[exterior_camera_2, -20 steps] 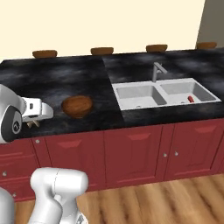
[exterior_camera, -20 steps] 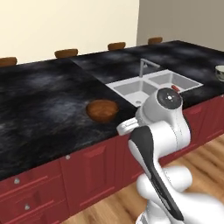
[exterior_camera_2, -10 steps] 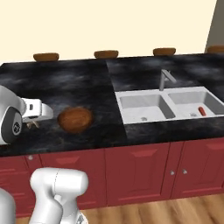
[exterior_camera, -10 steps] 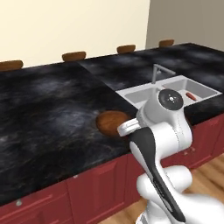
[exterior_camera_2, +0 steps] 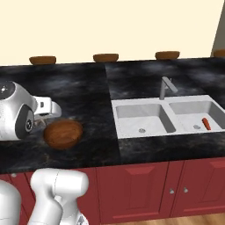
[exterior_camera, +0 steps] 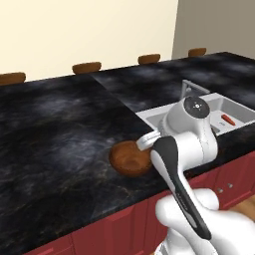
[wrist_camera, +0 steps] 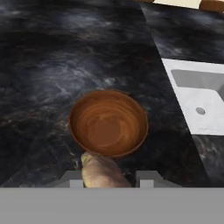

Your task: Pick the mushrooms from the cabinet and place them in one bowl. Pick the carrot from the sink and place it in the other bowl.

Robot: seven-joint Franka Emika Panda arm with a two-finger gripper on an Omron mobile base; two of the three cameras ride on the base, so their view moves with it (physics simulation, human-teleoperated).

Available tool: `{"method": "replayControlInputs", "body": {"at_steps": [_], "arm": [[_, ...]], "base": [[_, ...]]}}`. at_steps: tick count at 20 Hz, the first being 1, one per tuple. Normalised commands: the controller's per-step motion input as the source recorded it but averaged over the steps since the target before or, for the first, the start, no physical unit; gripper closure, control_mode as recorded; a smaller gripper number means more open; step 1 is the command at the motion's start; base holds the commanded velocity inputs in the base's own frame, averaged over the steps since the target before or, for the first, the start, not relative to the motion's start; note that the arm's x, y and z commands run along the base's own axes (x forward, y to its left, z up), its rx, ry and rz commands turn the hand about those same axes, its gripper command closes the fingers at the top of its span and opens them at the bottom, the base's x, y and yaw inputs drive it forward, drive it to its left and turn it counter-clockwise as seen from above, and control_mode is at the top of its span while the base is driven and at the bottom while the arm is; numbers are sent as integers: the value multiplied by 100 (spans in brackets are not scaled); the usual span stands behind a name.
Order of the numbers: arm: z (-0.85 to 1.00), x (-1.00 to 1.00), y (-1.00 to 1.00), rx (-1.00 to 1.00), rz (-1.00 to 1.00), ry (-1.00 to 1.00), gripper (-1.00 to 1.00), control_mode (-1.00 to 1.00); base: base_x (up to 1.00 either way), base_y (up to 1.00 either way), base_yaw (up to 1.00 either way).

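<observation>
While gripped, one mushroom [wrist_camera: 101,171], one bowl [wrist_camera: 108,122]

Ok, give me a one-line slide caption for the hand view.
Gripper shut on a tan mushroom, poised just short of the empty reddish-brown bowl on the black counter, sink off to the side.

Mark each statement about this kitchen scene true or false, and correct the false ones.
1. The claw holds a tan mushroom between its fingers. True.
2. The reddish-brown bowl already has a mushroom inside it. False: its inside is bare.
3. The carrot lies in the right basin of the sink. True.
4. The reddish-brown bowl stands inside the sink. False: it stands on the dark counter, to the left of the sink in the right base view.
5. The faucet stands at the back of the sink, between the two basins. True.
</observation>
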Motion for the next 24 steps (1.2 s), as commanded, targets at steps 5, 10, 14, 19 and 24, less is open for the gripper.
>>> {"method": "replayControlInputs", "body": {"at_steps": [5,10,14,19,24], "arm": [[-12,7,1,-2,2,2,100,-100],[-38,30,8,-6,1,1,100,-100],[-47,70,16,-5,4,6,100,-100],[-51,83,9,-2,6,10,100,-100],[-76,62,23,-9,8,15,100,-100]], "base": [[0,0,0],[0,0,0],[0,0,0],[0,0,0],[0,0,0]]}}
